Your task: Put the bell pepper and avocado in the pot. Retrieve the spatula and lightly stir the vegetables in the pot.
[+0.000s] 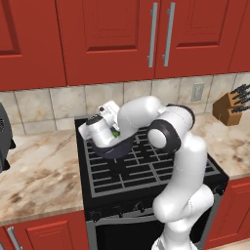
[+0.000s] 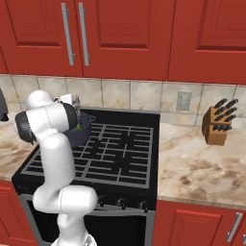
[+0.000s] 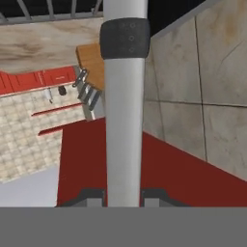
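Observation:
The dark grey-blue pot [image 1: 117,150] stands on the back left of the stove grate, largely covered by my arm; it also shows in the right base view as pot [image 2: 84,129]. A small green bit, apparently the avocado [image 1: 115,133], shows at the pot's mouth. The bell pepper is hidden. My gripper [image 3: 123,196] is shut on the spatula [image 3: 124,96], whose pale grey handle with a dark band runs up between the fingertips [image 3: 89,197]. My hand hovers just over the pot, turned sideways towards the right end of the counter.
The black stove [image 1: 146,171] sits between marble counters [image 1: 39,171]. A wooden knife block [image 2: 218,126] stands on the right counter by the tiled wall. Red cabinets hang overhead. A dark appliance [image 1: 4,141] sits at the far left.

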Robot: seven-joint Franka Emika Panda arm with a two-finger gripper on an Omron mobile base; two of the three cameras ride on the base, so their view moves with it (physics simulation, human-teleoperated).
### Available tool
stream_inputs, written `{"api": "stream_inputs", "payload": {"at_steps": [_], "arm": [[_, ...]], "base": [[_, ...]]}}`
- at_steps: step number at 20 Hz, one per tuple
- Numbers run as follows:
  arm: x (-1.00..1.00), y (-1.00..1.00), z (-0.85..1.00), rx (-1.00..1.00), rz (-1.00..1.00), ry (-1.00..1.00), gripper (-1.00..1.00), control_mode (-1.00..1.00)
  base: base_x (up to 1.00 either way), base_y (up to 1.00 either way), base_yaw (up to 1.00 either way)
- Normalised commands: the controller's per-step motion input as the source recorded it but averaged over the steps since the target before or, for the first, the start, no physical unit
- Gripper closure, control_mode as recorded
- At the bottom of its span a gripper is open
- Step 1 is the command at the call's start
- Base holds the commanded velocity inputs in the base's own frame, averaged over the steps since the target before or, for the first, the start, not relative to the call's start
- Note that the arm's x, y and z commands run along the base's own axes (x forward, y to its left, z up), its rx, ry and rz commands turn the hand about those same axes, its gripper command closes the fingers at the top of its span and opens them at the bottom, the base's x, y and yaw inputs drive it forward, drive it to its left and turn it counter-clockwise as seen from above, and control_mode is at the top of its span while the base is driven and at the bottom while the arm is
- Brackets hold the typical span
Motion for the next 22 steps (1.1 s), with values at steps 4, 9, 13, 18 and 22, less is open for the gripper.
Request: {"api": "stream_inputs", "payload": {"at_steps": [4,9,13,18,22], "arm": [[0.0,0.05,-0.21,0.05,-0.02,-0.03,1.0,-1.0],[0.0,0.03,-0.07,0.0,-0.08,-0.15,1.0,-1.0],[0.04,0.06,0.02,-0.05,-0.11,-0.16,1.0,-1.0],[0.0,0.09,0.06,-0.01,-0.07,-0.1,1.0,-1.0],[0.0,0.06,0.04,0.0,-0.05,-0.04,1.0,-1.0]], "base": [[0.0,0.0,0.0],[0.0,0.0,0.0],[0.0,0.0,0.0],[0.0,0.0,0.0],[0.0,0.0,0.0]]}}
